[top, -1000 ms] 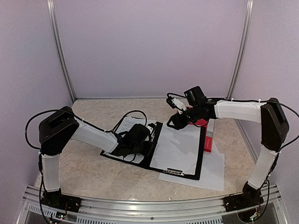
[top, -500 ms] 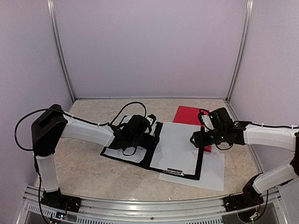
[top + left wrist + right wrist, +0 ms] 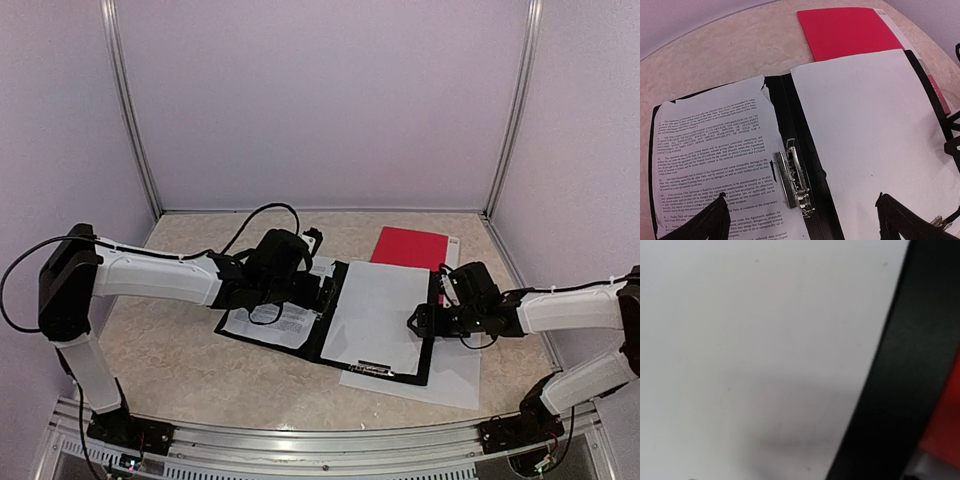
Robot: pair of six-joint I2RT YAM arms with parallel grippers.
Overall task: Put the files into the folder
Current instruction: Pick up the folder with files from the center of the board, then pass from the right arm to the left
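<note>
The printed sheet [image 3: 715, 150] and blank sheet [image 3: 865, 135] lay flat in the open folder [image 3: 785, 100]. They looked light, limp and easily creased, best pinched at a free edge. The left tool [image 3: 802, 202] hung spread wide above the clip [image 3: 795, 180]. The right tool [image 3: 420, 322] was released, not clenched.
</note>
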